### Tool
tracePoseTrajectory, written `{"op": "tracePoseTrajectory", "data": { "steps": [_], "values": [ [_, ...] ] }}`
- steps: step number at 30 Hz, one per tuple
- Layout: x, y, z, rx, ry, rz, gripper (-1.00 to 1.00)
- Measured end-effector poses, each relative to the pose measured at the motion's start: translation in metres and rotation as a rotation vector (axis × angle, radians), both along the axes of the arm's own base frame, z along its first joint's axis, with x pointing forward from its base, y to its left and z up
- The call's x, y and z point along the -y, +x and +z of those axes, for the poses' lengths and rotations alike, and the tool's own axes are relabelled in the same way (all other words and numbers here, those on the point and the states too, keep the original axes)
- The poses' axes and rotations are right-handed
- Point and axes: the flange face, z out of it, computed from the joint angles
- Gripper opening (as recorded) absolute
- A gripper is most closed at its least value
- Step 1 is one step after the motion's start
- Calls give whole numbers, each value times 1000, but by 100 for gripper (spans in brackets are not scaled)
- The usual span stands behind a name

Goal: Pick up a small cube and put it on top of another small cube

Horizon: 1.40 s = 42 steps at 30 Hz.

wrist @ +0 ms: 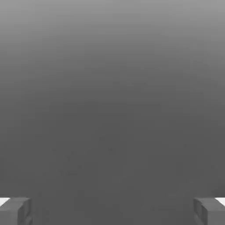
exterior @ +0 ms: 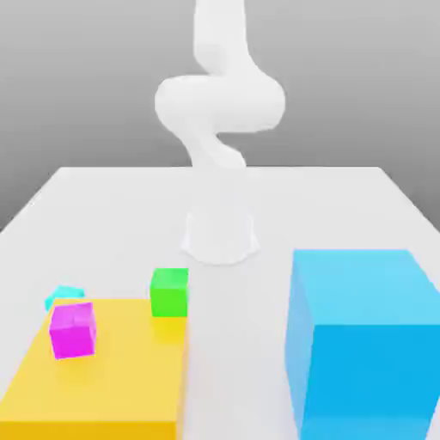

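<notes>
A small cyan cube [exterior: 63, 296] lies on the white table just behind the far left corner of a flat yellow slab [exterior: 103, 382], partly hidden by it. A magenta cube [exterior: 72, 330] sits on the slab near its left side. At the slab's far right corner stands a green cube [exterior: 169, 292]. In the hand view my gripper [wrist: 112, 212] is open, its grey fingertips [wrist: 15, 211] far apart with nothing between them, and only plain grey background lies beyond.
A huge light-blue cube [exterior: 361, 339] fills the front of the exterior view's right. The arm's white base [exterior: 221, 232] stands at the table's middle, and its links rise past the top edge. White table [exterior: 129, 215] spreads around.
</notes>
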Motion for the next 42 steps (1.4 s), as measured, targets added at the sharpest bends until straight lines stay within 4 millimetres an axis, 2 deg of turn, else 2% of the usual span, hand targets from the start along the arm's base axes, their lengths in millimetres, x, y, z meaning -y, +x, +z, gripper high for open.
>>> {"op": "tracePoseTrajectory", "data": {
  "steps": [2, 5, 7, 10, 13, 16, 19, 20, 22, 28, 29, 36, 42],
  "values": [
    [32, 20, -46, -63, 57, -138, 0],
    [80, 34, -112, -145, 139, -337, 0],
    [112, 35, -157, -195, 193, -470, 0],
    [157, 23, -224, -265, 276, -674, 0],
    [196, -3, -289, -329, 360, -880, 0],
    [226, -40, -352, -389, 446, -1089, 0],
    [244, -86, -410, -445, 532, -1301, 0],
    [253, -107, -428, -459, 567, -1390, 0],
    [256, -136, -459, -486, 616, -1508, 0],
    [251, -138, -519, -503, 623, -1528, 0],
    [250, -139, -527, -503, 622, -1528, -100],
    [250, -139, -529, -501, 623, -1528, -100],
    [250, -138, -479, -501, 624, -1528, -100]
  ]
}}
